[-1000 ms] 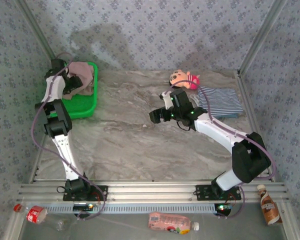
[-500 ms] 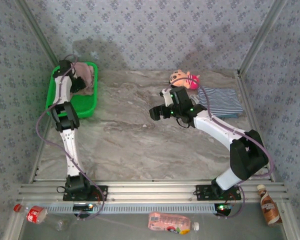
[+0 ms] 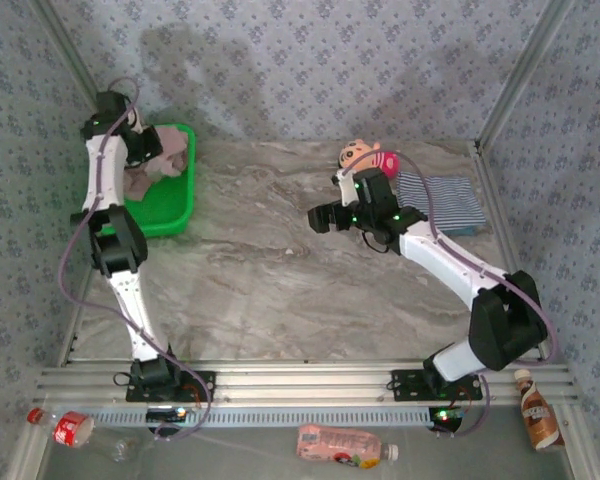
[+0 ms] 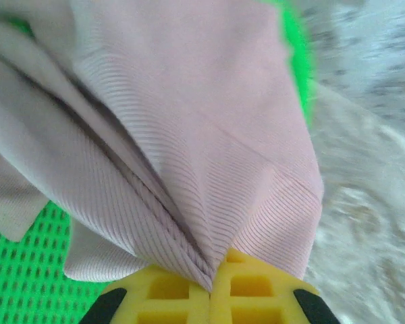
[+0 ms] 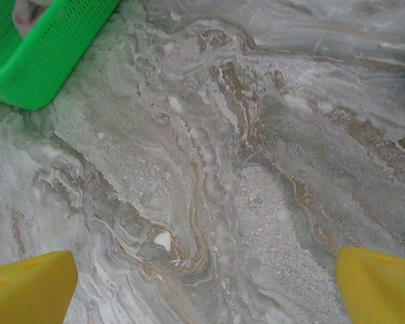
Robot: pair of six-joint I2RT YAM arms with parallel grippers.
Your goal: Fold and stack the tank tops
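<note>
Mauve top (image 4: 189, 135) in basket (image 3: 170, 215) was newly pinched by left gripper (image 4: 209, 290), jaws just closed; lift-out could follow. Right gripper (image 5: 202, 287) gaped wide, empty

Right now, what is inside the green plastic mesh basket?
A crumpled mauve-pink ribbed cloth top, pinched by the left jaws. Bare basket mesh shows beside it; anything under the cloth is covered.

Lab booth: patterned walls (image 3: 330, 60), marble table (image 3: 270, 275)
</note>
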